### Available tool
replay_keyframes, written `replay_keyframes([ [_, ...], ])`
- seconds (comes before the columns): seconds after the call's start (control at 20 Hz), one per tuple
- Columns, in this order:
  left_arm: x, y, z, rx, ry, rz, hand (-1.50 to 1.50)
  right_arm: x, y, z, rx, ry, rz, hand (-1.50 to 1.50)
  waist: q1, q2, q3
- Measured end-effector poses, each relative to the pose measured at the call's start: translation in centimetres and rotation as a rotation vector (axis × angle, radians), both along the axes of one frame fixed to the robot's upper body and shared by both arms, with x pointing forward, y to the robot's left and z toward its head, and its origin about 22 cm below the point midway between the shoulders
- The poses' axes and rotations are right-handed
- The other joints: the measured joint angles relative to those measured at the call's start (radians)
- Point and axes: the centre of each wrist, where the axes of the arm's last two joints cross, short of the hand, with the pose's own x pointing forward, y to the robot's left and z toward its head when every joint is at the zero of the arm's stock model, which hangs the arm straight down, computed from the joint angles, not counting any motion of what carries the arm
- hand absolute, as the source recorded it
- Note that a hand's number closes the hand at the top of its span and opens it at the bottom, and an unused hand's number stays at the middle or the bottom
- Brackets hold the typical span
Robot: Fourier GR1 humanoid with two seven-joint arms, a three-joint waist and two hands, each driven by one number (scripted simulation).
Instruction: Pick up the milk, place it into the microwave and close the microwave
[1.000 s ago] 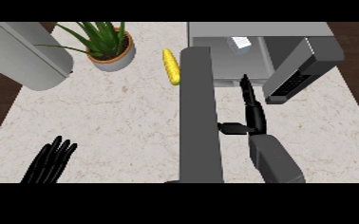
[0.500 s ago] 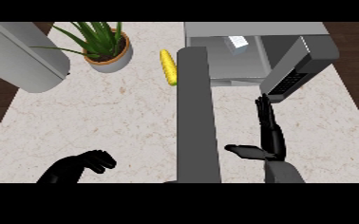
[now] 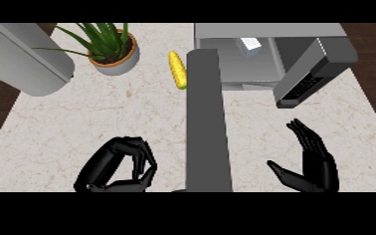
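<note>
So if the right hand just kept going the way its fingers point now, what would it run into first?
The right hand points up the counter. The first thing in that line looks like the microwave's control panel, with bare counter between. Relative heights are unclear, so it might pass under.

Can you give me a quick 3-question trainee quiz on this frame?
1. True or false: the microwave door is shut.
2. Where is the milk? A) on the counter B) inside the microwave C) in the right hand
3. The left hand has its fingers ____.

Key: 1 false, the door stands open. 2 B. 3 curled, holding nothing.
</note>
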Motion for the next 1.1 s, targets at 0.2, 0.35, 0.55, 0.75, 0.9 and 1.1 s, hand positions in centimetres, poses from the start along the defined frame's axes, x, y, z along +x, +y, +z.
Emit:
replay_keyframes([
  [0.2,2.5,-2.9,0.4,0.037,-0.019,-0.046,1.5,-1.6,-2.3,1.9,0.004,-0.013,-0.032,-1.5,0.002,0.002,0.0],
  [0.35,3.4,-5.9,-0.2,0.068,-0.026,-0.09,1.5,-2.9,-3.7,2.6,-0.021,-0.02,-0.049,-1.5,0.001,0.003,0.0],
  [0.55,4.9,-9.7,0.0,0.126,-0.079,-0.141,1.5,-3.7,-5.1,4.1,-0.061,-0.036,-0.038,-1.5,-0.006,0.004,0.0],
  [0.75,5.8,-12.8,-0.6,0.176,-0.071,-0.184,1.5,-3.8,-5.8,5.7,-0.065,-0.076,-0.024,-1.5,-0.011,0.004,0.0],
  [0.9,5.9,-14.8,-1.1,0.214,-0.049,-0.174,1.5,-3.8,-6.2,7.0,-0.063,-0.094,0.004,-1.5,-0.022,0.006,0.0],
  [1.1,5.7,-16.5,-2.6,0.269,0.019,-0.202,1.5,-3.1,-5.9,8.7,-0.055,-0.123,0.057,-1.5,-0.045,0.011,-0.001],
])
